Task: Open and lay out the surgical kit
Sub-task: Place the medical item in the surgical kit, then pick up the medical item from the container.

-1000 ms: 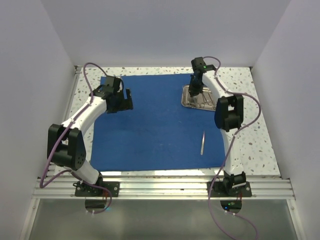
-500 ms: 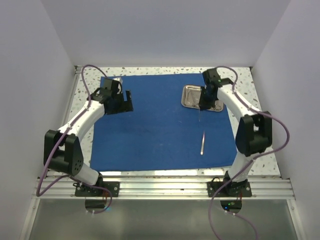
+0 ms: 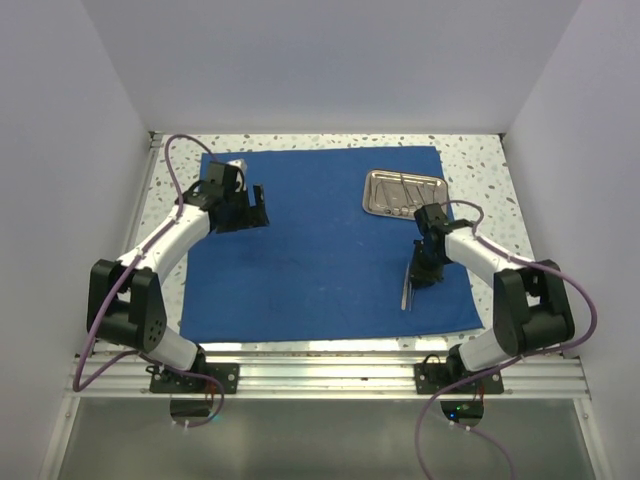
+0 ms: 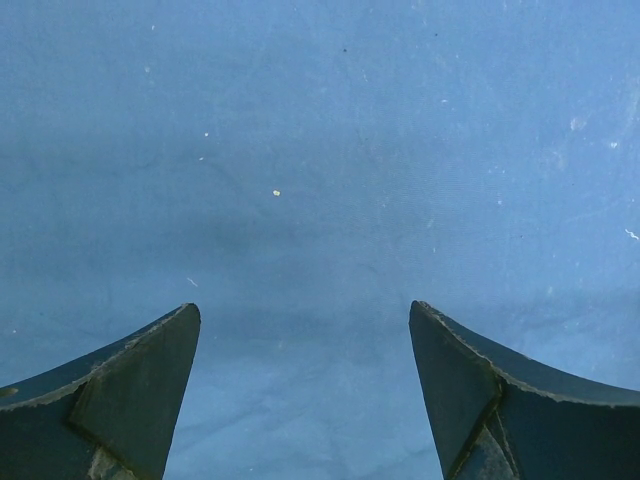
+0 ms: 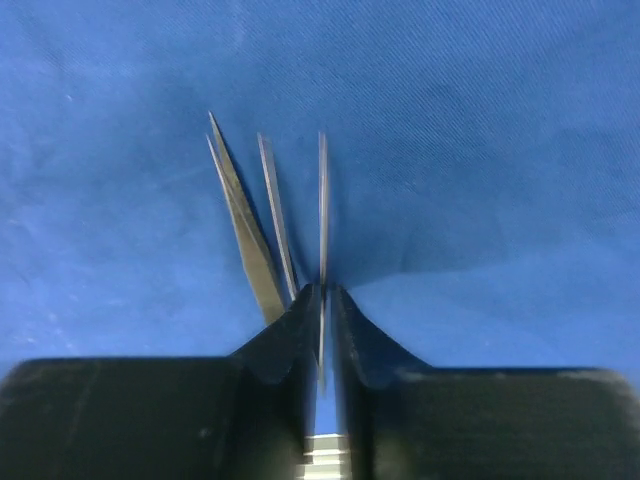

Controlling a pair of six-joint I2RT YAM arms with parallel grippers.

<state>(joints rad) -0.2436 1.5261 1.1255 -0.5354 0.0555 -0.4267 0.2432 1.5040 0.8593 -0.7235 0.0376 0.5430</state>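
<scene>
While the blue wrap [image 3: 310, 260] lies flat on the speckled table [image 3: 490, 165], tray [image 3: 385, 203] on its far-right corner, the right gripper [image 5: 322, 295] releases a slim instrument [image 5: 322, 200] over its near-right part, the left gripper [image 4: 303, 305] open far-left.

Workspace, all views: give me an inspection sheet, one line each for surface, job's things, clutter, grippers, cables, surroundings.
Surface: speckled white tabletop, mostly covered by the cloth.
Job's things: royal-blue cloth wrap spread flat; shiny rectangular steel tray on its far right corner, thin tools inside, too small to identify; silver pointed tweezers lying on the cloth, front right.
Clutter: nothing seen.
Grippers: left gripper open above bare cloth, far left; right gripper releasing a slim silver instrument over the cloth beside the tweezers.
Cables: purple cables loop along both arms.
Surroundings: plain white walls on three sides; aluminium rail at the near edge.
</scene>
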